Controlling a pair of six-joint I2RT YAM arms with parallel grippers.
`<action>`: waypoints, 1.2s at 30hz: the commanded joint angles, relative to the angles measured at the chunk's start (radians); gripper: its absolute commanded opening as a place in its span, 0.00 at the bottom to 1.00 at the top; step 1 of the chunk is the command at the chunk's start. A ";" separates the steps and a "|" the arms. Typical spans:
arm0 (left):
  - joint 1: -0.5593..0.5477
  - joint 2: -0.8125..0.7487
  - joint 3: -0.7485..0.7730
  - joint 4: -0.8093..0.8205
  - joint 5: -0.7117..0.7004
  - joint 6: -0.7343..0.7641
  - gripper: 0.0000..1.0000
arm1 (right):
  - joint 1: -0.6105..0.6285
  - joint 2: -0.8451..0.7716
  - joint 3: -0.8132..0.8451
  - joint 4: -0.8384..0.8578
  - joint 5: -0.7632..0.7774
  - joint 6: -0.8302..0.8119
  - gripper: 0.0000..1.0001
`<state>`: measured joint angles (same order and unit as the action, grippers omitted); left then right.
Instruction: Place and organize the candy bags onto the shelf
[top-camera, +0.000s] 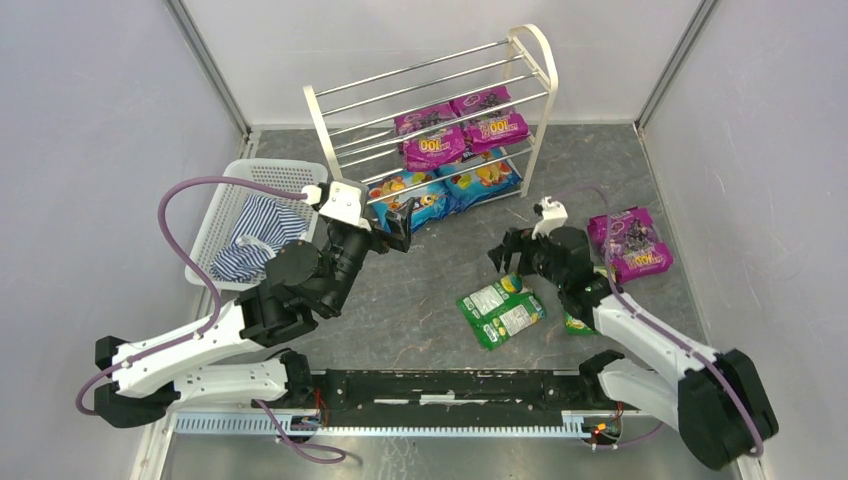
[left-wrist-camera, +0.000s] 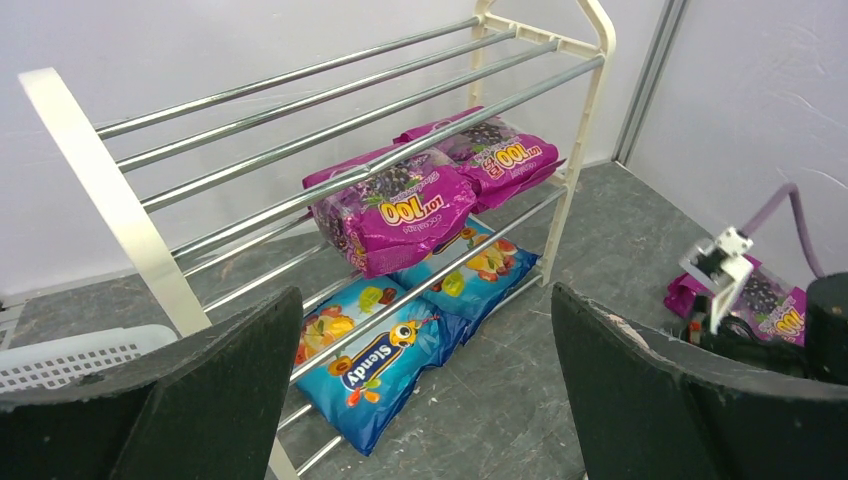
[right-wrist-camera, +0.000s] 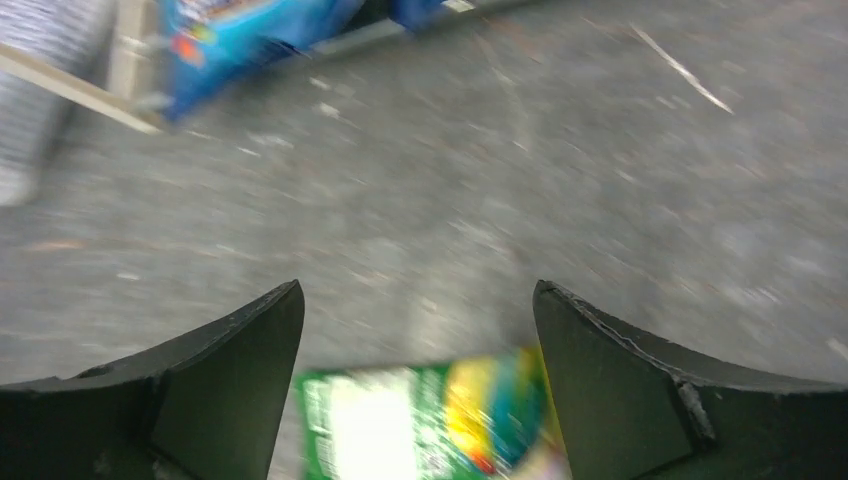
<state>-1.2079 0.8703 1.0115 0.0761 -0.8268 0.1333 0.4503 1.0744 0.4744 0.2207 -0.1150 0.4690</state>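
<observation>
The shelf (top-camera: 530, 45) stands at the back, also in the left wrist view (left-wrist-camera: 100, 190). Two purple candy bags (top-camera: 460, 128) (left-wrist-camera: 400, 205) lie on its middle tier, two blue bags (top-camera: 455, 188) (left-wrist-camera: 385, 350) on the bottom tier. A green bag (top-camera: 500, 308) (right-wrist-camera: 430, 425) lies on the floor, another green one (top-camera: 578, 322) is mostly hidden under the right arm, and a purple bag (top-camera: 630, 243) (left-wrist-camera: 775, 305) lies at the right. My left gripper (top-camera: 400, 228) (left-wrist-camera: 425, 400) is open and empty before the blue bags. My right gripper (top-camera: 512, 262) (right-wrist-camera: 418, 340) is open, just above the green bag's far end.
A white lattice basket (top-camera: 230, 200) with a blue-and-white striped cloth (top-camera: 258, 240) stands at the left, beside the shelf's left frame. White walls close in the grey floor on three sides.
</observation>
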 joint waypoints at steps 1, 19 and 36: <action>0.002 -0.006 0.018 0.007 0.017 -0.024 1.00 | -0.007 -0.127 -0.031 -0.212 0.269 -0.207 0.94; 0.002 -0.010 0.021 0.004 0.014 -0.025 1.00 | -0.801 -0.099 -0.080 -0.143 -0.220 0.112 0.98; 0.001 -0.008 0.028 -0.005 0.027 -0.036 1.00 | -1.232 0.137 -0.190 0.163 -0.348 0.174 0.98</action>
<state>-1.2079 0.8688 1.0115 0.0540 -0.8089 0.1329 -0.7712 1.1198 0.2630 0.2253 -0.3531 0.6250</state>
